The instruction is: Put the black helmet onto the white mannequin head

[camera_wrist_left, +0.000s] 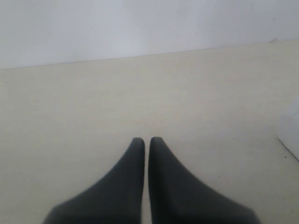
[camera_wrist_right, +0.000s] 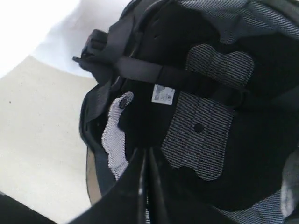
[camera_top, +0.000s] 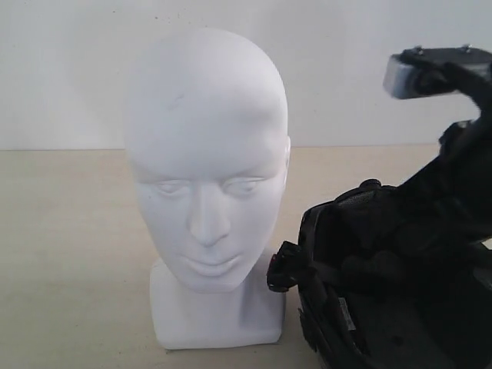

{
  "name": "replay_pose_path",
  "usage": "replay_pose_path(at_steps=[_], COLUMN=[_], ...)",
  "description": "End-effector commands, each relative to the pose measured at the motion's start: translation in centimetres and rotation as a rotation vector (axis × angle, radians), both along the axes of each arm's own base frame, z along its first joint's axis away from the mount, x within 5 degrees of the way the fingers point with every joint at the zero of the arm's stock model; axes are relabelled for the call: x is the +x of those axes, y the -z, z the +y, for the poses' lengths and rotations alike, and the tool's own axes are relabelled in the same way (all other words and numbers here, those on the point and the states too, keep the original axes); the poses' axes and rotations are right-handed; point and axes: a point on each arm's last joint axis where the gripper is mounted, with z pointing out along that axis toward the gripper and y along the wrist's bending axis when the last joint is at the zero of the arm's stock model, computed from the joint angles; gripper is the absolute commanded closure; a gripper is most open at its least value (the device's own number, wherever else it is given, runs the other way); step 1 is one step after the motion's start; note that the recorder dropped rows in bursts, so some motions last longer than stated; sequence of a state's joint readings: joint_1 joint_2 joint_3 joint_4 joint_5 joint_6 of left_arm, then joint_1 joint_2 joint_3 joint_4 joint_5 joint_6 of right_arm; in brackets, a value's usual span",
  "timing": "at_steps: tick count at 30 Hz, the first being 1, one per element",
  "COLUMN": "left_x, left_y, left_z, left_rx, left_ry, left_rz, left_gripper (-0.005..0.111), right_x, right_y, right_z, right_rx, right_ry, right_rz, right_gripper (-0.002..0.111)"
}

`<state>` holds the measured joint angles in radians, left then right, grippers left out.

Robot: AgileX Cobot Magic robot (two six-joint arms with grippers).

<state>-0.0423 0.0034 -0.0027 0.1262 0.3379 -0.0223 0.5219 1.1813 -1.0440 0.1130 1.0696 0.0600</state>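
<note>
The white mannequin head [camera_top: 206, 154] stands upright on its squarish base at the middle of the table, face toward the exterior camera. Close by on its right the black helmet [camera_top: 369, 261] is tipped with its padded inside and straps showing. In the right wrist view my right gripper [camera_wrist_right: 148, 151] is shut above the helmet's [camera_wrist_right: 205, 93] open inside, with nothing pinched between the fingers. My left gripper [camera_wrist_left: 146, 140] is shut over bare table, holding nothing; it does not show in the exterior view.
The right arm's wrist housing [camera_top: 434, 73] hangs above the helmet. A white wall [camera_top: 69, 69] closes the back of the beige table [camera_top: 69, 254]. A white edge of the mannequin base [camera_wrist_left: 292, 135] shows in the left wrist view.
</note>
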Motion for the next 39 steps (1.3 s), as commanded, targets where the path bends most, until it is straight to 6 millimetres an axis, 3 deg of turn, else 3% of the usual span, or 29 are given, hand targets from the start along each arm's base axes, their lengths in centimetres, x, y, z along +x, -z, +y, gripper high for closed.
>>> replay_pose_path(at_steps=[1, 9, 18, 24, 39], left_x=[0.0, 0.0, 0.0, 0.0, 0.0], left_y=[0.0, 0.0, 0.0, 0.0, 0.0], left_z=[0.0, 0.0, 0.0, 0.0, 0.0], left_rx=[-0.015, -0.015, -0.015, -0.015, -0.015], left_ry=[-0.001, -0.001, -0.001, -0.001, -0.001], left_rz=[-0.009, -0.009, -0.009, -0.009, -0.009], left_gripper=[0.103, 0.103, 0.103, 0.103, 0.103], right_x=[-0.7, -1.2, -1.1, -0.6, 1.4], right_y=[1.1, 2.3, 4.4, 6.0, 8.5], right_z=[2.4, 4.3, 5.9, 7.1, 8.5], right_rx=[-0.084, -0.173, -0.172, -0.192, -0.209], right_ry=[-0.015, 0.066, 0.036, -0.07, -0.066], right_rz=[0.023, 0.028, 0.177, 0.214, 0.162], right_gripper=[0.109, 0.103, 0.044, 0.043, 0.043])
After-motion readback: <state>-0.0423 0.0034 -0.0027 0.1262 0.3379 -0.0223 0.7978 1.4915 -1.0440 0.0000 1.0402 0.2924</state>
